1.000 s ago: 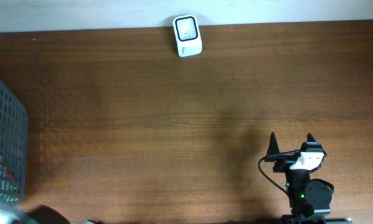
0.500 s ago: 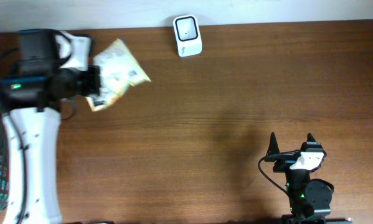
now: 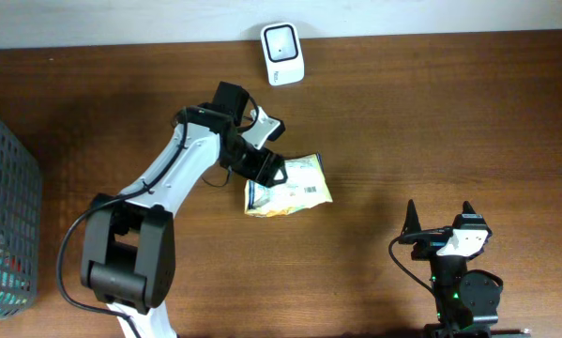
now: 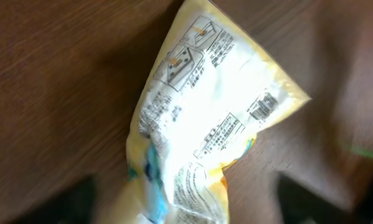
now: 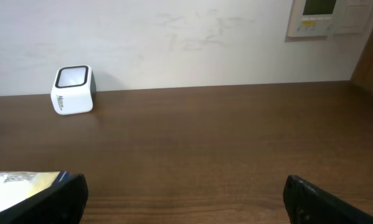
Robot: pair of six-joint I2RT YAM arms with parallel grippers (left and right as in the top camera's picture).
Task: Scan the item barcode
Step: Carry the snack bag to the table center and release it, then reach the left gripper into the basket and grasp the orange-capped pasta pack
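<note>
The left gripper [image 3: 265,171] hangs with its jaws spread wide at one end of the yellow-and-white snack packet [image 3: 290,186], which lies loose near the middle of the tabletop [image 3: 431,122]. The right gripper [image 3: 439,218] is also spread and empty by the near edge. The white barcode scanner [image 3: 282,54] sits at the far edge.

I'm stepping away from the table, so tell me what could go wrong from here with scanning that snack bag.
The bag lies far from the scanner, and the left gripper looks open; a fresh grip on crinkly film could slip. The barcode sits by a creased corner and might read poorly.
</note>
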